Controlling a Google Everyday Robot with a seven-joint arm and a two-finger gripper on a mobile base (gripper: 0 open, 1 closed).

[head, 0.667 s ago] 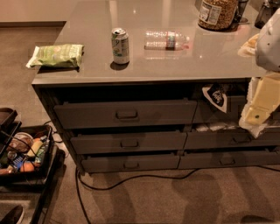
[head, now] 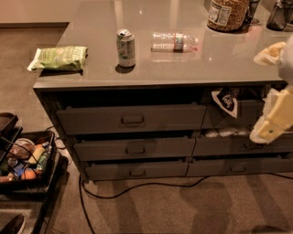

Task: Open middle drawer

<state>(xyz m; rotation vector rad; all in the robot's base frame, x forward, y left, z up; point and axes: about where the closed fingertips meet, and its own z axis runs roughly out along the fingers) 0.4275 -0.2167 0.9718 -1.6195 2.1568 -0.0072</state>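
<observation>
nearest, on the brown carpet floor (head: 183, 205), one black cable (head: 137, 186) snakes out from under the cabinet. at the left edge stands one dark wire-sided cart (head: 46, 178) holding a jumble of small packets and round things.

the dark-grey cabinet shows six flat-front drawers in two columns of three. in the left column the middle drawer (head: 135, 149), wide and shallow with one small rectangular pull at its centre, sits between the taller top drawer (head: 132, 119) and the narrower bottom drawer (head: 136, 172). a dark gap shows above its front.

the pincer (head: 263, 131), a cream, blocky plastic piece, hangs at the right edge in front of the right column, well apart from the middle drawer's pull. it is open.

on the smooth, glossy grey bench (head: 91, 77) are one crinkled green bag (head: 59, 58), one upright metal can (head: 126, 47) and one clear plastic bottle (head: 174, 41) lying on its side. farthest back stands one round jar (head: 226, 13).
</observation>
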